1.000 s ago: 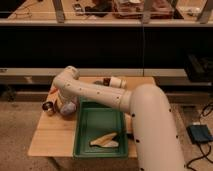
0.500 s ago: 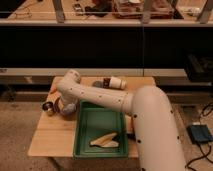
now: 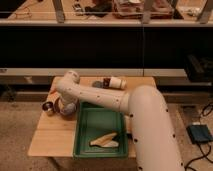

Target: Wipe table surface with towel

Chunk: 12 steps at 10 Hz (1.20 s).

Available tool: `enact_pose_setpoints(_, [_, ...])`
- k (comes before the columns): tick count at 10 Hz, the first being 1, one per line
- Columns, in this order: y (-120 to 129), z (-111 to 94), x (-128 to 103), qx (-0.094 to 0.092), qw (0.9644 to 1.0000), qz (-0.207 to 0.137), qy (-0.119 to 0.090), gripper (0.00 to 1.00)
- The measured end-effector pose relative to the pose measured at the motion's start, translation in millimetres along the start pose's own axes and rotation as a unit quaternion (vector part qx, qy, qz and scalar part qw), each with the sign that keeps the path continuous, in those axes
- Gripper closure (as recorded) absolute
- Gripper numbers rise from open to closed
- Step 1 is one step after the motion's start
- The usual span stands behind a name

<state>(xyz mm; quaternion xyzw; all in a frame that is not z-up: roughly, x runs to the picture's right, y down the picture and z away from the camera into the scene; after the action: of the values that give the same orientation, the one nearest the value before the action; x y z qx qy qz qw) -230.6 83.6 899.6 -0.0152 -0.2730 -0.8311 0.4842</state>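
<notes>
While bent over the tan plank surface, hangs low at its left edge with the gripper spread open.
Reaches in from the lower right as a thick white arm; crosses above the green tray holding two pale yellow pieces; passes over the dark purple bowl, just beside the gripper, with the pale bluish towel seemingly resting in it.

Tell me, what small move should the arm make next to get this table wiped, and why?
Probably shift the gripper onto the towel and close on it. The gripper hangs over the left end of the table, beside the towel, and seems to hold nothing. Wiping needs the cloth in its grasp first.
</notes>
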Motion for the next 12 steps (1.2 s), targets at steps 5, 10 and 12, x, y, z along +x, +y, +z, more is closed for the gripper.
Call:
enact_pose_setpoints(5, [3,15,-2,0.001,0.9999,-0.005,-0.010,0.41])
enact_pose_setpoints(10, [-14,16,2,0.055,0.9966,-0.050,-0.035,0.85])
enact_pose_setpoints(12, [-21,15,1,0.068,0.9937,-0.072,-0.053,1.00])
